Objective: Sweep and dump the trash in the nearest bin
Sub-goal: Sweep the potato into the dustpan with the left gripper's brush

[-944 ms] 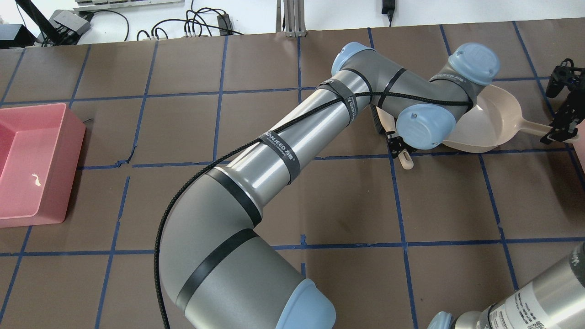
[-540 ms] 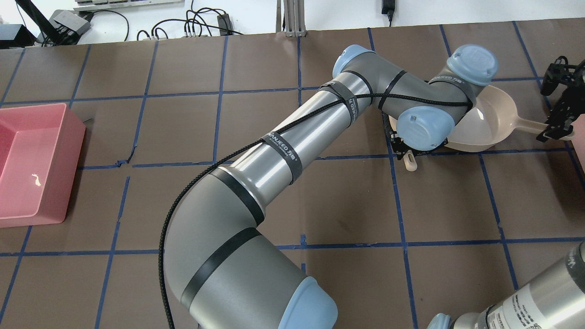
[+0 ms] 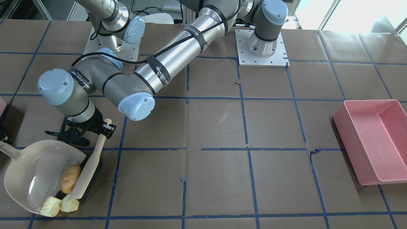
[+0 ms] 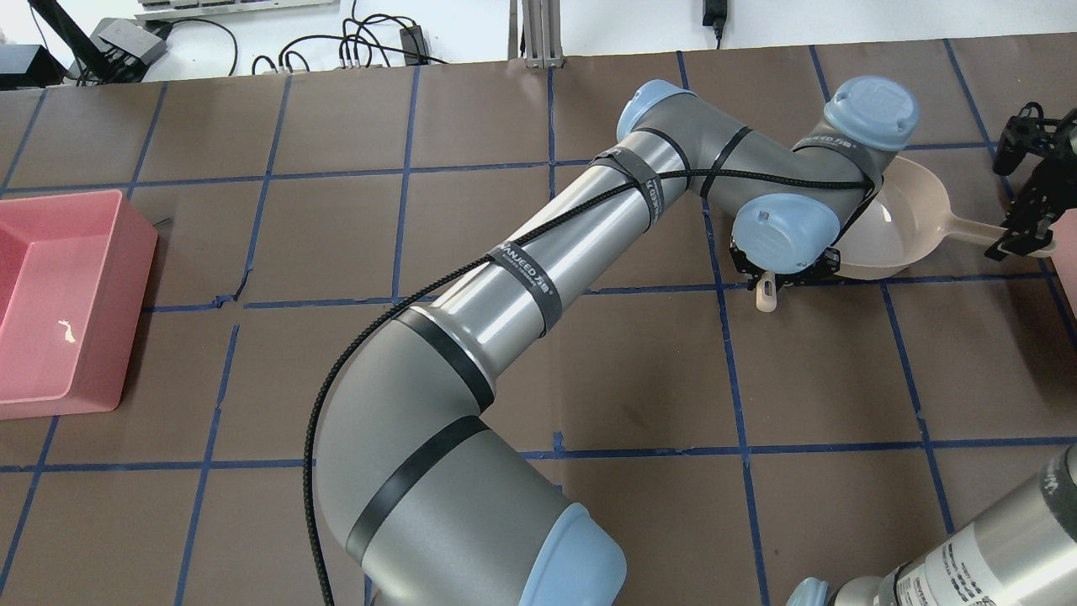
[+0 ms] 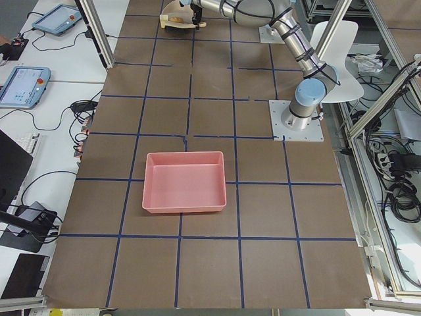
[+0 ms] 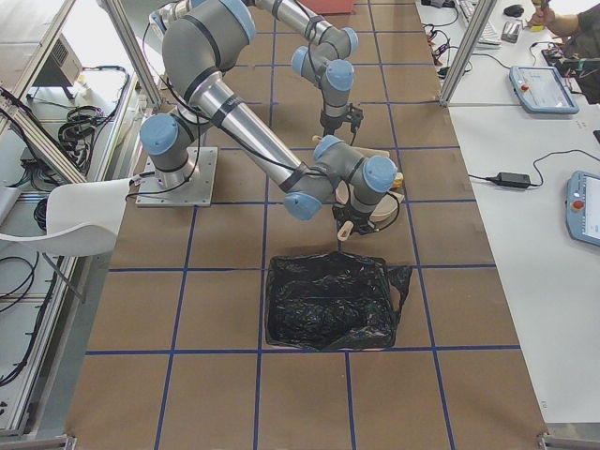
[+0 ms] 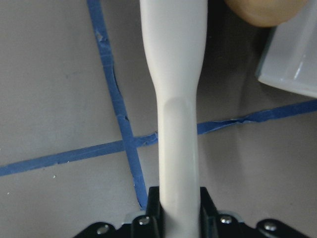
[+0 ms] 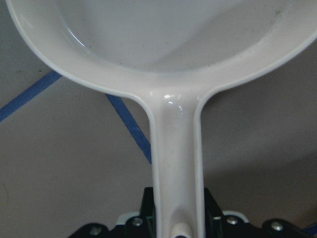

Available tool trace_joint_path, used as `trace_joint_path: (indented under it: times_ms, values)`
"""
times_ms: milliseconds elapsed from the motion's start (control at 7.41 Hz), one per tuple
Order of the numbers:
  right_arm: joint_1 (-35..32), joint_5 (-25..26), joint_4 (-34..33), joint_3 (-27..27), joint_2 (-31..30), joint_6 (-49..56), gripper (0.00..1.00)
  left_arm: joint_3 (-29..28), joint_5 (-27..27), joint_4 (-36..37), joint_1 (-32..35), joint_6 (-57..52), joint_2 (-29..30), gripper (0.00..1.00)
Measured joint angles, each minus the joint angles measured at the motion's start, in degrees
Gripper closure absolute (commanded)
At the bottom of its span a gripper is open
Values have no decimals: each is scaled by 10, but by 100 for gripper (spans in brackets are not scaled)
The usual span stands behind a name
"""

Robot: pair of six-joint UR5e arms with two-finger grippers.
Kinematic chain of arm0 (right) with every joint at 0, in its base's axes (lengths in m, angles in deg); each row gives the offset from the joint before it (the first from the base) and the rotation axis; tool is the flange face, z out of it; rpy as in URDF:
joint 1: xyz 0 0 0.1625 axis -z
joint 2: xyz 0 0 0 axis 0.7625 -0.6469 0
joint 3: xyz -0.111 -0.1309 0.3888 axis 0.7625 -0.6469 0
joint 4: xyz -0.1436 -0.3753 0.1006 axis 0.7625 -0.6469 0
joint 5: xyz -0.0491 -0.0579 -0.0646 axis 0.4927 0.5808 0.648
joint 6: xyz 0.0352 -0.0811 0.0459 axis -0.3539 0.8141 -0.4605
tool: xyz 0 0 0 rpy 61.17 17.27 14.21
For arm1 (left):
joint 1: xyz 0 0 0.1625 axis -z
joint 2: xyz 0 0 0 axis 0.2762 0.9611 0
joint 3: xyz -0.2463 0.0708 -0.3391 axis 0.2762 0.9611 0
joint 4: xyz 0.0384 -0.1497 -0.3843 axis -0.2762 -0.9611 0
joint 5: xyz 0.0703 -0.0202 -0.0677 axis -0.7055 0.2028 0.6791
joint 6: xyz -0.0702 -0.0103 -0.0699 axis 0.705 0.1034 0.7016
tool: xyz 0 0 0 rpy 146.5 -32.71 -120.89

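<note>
The trash is a tan potato-like lump (image 3: 69, 183) lying in the mouth of the cream dustpan (image 3: 31, 178), plus two pale yellow chunks (image 3: 51, 206) (image 3: 70, 203) at the pan's lip. A cream brush (image 3: 90, 168) presses against them from the side. My left gripper (image 3: 103, 128) is shut on the brush handle (image 7: 176, 124). My right gripper (image 4: 1022, 240) is shut on the dustpan handle (image 8: 176, 163). The nearest bin shows whole in the exterior right view, lined with a black bag. In the overhead view my left arm hides the trash.
A large pink tub (image 3: 372, 140) stands at the opposite end of the table, far from the pan. The nearest bin, lined with a black bag (image 6: 328, 300), stands close to the dustpan in the exterior right view. Blue tape lines grid the brown table.
My left wrist has shifted right, carrying the brush closer against the dustpan's mouth. The dustpan and right gripper have barely moved.
</note>
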Motion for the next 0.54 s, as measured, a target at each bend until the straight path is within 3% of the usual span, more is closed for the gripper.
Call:
trace_joint_path:
  times_ms: [540]
  values:
    - [-2,-1,-1,0,1,-3,84,-3,22,42,3,-171,1,100]
